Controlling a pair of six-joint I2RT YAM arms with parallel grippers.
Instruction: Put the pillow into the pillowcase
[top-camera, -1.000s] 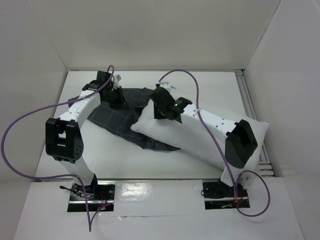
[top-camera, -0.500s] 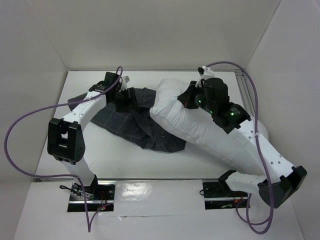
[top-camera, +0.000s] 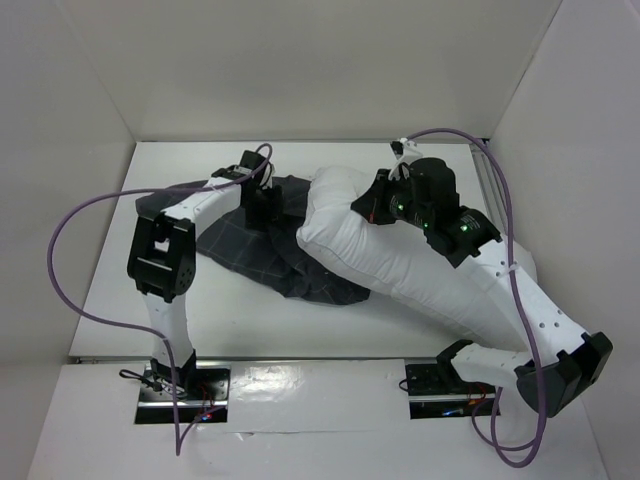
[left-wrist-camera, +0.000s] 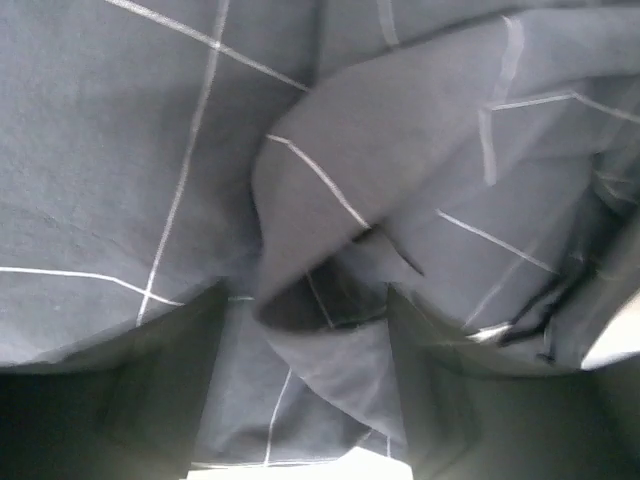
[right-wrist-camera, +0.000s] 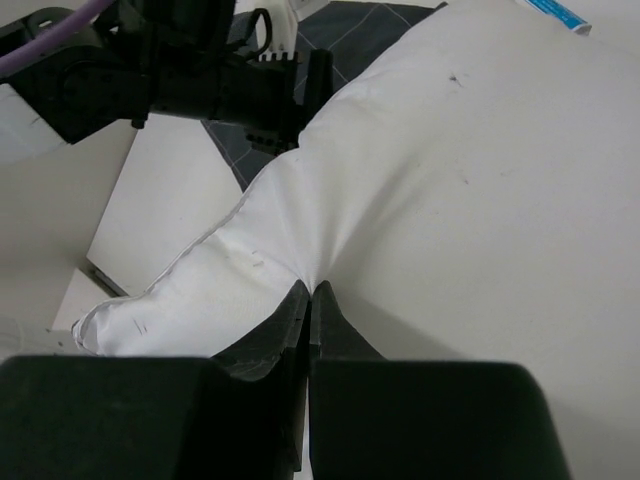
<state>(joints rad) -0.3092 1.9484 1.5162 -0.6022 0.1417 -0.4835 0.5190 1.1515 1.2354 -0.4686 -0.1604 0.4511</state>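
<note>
— White walls box in a white tabletop; what do we count on it?

— We count one large, puffy white stuffed pillow, one limp charcoal-grey fabric pillowcase with a thin light grid, and two arms, each with one claw.

— Where do we find the pillow?

— It runs slantwise from the far middle of the table to the near right corner; its left edge lies over the right part of the pillowcase, which is spread, wrinkled, left of centre; the pillow sits on the cloth, not inside it.

— And the right gripper?

— It sits on the pillow's far end, with the right arm stretched along above the pillow; in the right wrist view its two fingers are pressed together, pinching a small tuck of the white cover, with creases fanning out from the pinch.

— What of the left gripper?

— It rests on the far part of the pillowcase, just beside the pillow's far end; in its own wrist view we see the dark fingers spread wide, a loose fold of checked cloth lying between them, not squeezed; the pillow itself is to the right of this claw, close but not touching that we can tell.
</note>
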